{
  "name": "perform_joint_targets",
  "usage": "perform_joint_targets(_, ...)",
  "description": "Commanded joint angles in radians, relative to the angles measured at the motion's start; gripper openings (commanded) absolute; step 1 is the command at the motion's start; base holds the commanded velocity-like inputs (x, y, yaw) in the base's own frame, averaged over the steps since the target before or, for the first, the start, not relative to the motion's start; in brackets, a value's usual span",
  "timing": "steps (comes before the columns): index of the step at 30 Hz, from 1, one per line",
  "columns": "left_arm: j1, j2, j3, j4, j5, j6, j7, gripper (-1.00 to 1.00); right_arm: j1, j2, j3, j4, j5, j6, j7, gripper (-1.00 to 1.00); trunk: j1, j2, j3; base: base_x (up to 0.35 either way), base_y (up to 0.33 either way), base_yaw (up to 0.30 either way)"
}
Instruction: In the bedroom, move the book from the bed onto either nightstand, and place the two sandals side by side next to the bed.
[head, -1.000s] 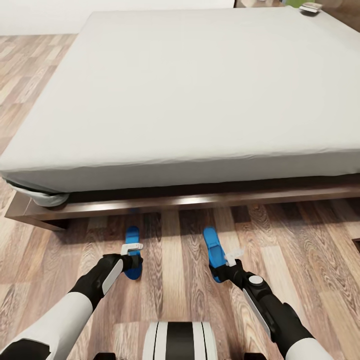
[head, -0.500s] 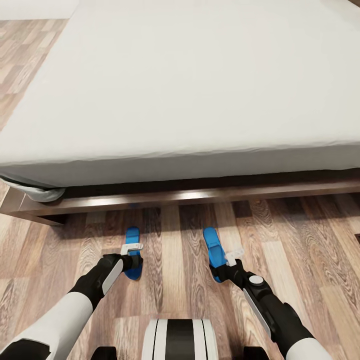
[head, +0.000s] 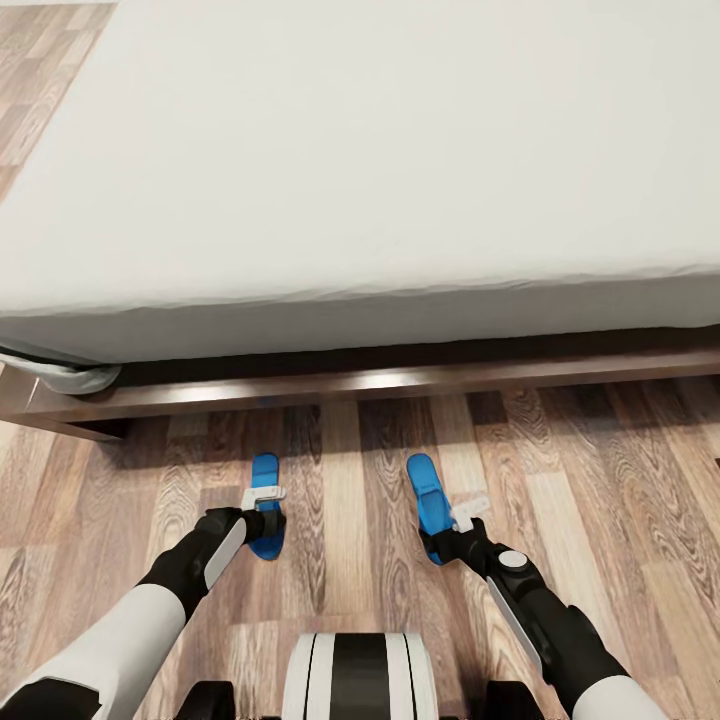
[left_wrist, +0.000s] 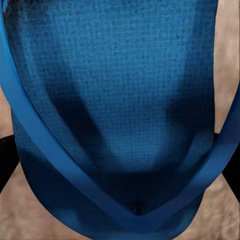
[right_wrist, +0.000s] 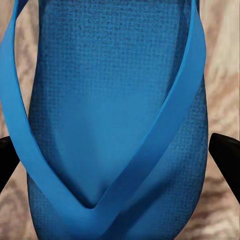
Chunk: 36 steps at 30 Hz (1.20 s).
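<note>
Sandals: two, bright blue, the right one held in the right gripper above the wood-plank floor (head: 620, 480) in front of the bed's long side, the left one at the left gripper, well apart from each other with bare planks between.
Left sandal (head: 265, 500): is roughly square to the bed frame, heel end toward it; the near end is hidden under the left gripper. The left wrist view shows its textured sole (left_wrist: 115, 90) and the V of its strap close up.
Right sandal (head: 428, 500): is held slightly slanted, far end leaning toward the left sandal; the near end is under the right gripper. Sole and strap appear in the right wrist view (right_wrist: 115, 115).
Left gripper (head: 262, 497): one, at the left sandal; dark fingers (left_wrist: 6, 160) show on either side of the sole, apart, whether touching it I cannot tell.
Right gripper (head: 468, 515): one, at the right sandal's near end; fingers (right_wrist: 227, 152) stand apart, holding the sole by its edges.
Bed (head: 400, 380): one, dark-brown frame edge running across the floor, off-white mattress (head: 360, 150) above.
</note>
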Motion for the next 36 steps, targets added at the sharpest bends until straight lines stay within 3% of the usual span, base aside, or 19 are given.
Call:
perform_joint_targets(1,0.000,0.001,-0.007,-0.002,0.010,0.003,0.008,-1.00,0.000,-0.001,0.001,-0.002,-0.005,0.006,0.002,-1.00,0.000,0.000,-0.001,0.000,0.000,0.000)
perform_joint_targets(23,0.000,0.001,-0.007,-0.002,0.011,0.003,0.008,-1.00,-0.001,-0.001,0.001,-0.002,-0.005,0.006,0.002,-1.00,0.001,-0.001,-0.012,0.000,0.000,0.000)
perform_joint_targets(26,0.000,0.001,-0.008,-0.002,0.011,0.003,0.008,-1.00,0.000,-0.001,0.001,-0.002,-0.005,0.005,0.002,-1.00,0.002,-0.002,-0.024,0.000,0.000,0.000)
perform_joint_targets(36,0.000,0.001,-0.007,-0.002,0.011,0.003,0.008,-1.00,0.000,-0.003,0.000,-0.002,-0.005,0.005,0.002,-1.00,0.003,-0.002,-0.032,0.000,0.000,0.000)
